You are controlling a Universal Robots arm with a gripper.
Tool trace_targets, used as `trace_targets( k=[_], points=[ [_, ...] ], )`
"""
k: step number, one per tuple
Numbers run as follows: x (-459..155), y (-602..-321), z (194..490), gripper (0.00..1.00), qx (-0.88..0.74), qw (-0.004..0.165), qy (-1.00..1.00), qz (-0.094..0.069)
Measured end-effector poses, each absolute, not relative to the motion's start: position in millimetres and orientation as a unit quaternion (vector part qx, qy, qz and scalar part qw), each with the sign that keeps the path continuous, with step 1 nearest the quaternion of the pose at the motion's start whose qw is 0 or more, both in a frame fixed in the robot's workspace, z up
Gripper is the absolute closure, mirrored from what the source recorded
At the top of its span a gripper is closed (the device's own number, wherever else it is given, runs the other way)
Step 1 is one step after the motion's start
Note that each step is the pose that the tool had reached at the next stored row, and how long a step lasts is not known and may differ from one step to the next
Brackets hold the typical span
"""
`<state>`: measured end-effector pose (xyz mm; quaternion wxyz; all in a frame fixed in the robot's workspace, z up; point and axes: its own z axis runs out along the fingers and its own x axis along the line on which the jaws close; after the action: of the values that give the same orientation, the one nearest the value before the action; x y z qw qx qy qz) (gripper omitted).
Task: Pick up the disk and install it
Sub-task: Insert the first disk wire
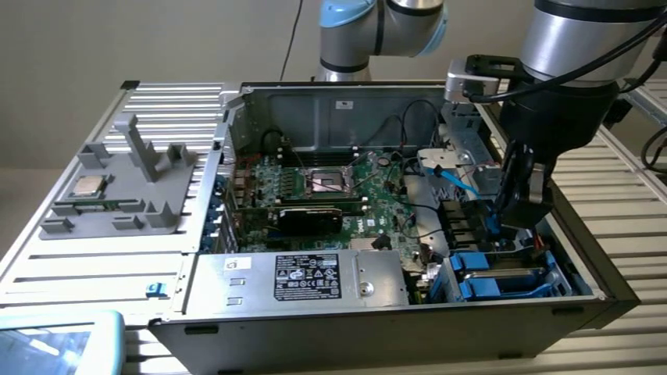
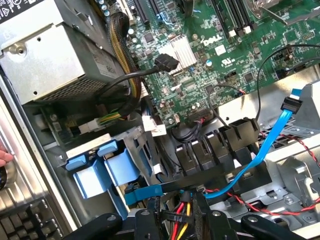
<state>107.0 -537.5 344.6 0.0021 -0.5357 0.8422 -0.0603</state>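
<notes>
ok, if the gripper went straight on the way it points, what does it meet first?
Probably the blue cable and the wire bundle just below the gripper, lying over the drive bay. Depth is unclear, so it might pass beside them into the bay.

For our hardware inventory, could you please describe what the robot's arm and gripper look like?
The arm is made of silver-grey tubes with light blue joint caps. Black cables loop beside its wrist, where a silver bracket sits. The gripper is black and angular.
</notes>
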Motion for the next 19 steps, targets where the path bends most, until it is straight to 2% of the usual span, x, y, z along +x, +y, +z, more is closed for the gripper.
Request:
trace_targets(
  k=[1,2,8,19],
  points=[
    [107.0,-537.4,344.6,0.63,-0.536,0.002,0.842,-0.06],
    [107.0,-537.2,344.6,0.56,-0.536,0.002,0.842,-0.06],
    [107.2,-536.1,348.6,0.56,-0.536,0.004,0.842,-0.062],
    [112.1,-536.2,395.9,0.56,-0.536,0.006,0.842,-0.063]
  ],
)
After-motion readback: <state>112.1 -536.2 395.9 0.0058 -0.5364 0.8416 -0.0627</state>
